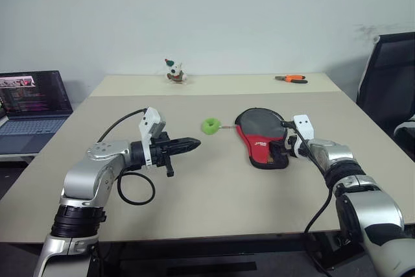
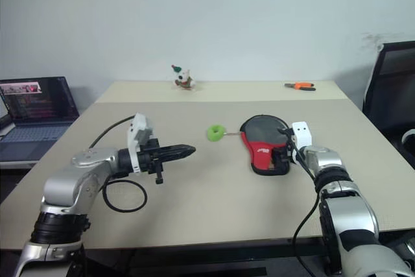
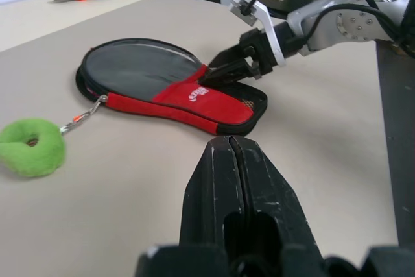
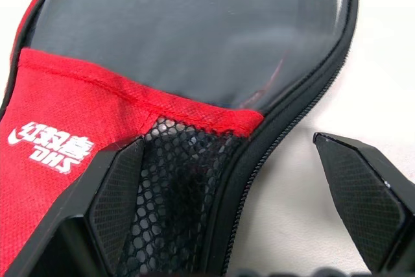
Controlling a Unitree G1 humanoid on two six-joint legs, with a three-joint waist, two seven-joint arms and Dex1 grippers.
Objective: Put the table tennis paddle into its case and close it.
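Observation:
The case (image 1: 262, 135) lies flat on the beige table, right of centre: black rim zipper, red panel with white print, mesh pocket (image 4: 175, 192) and a glossy dark window over its round part. The paddle is hidden. A green fuzzy ring (image 1: 210, 126) hangs by a short chain from the zipper pull at the case's left. My right gripper (image 1: 284, 150) is open at the case's narrow handle end, one finger (image 4: 120, 192) over the mesh and the other (image 4: 360, 186) over bare table beyond the rim. My left gripper (image 1: 194, 142) is shut and empty, hovering left of the ring and pointing at the case (image 3: 168, 89).
Orange-handled pliers (image 1: 290, 78) and a small toy figure (image 1: 174, 71) lie at the table's far edge. An open laptop (image 1: 32, 98) stands on a side desk to the left. A black chair (image 1: 389, 76) stands beyond the table's right side.

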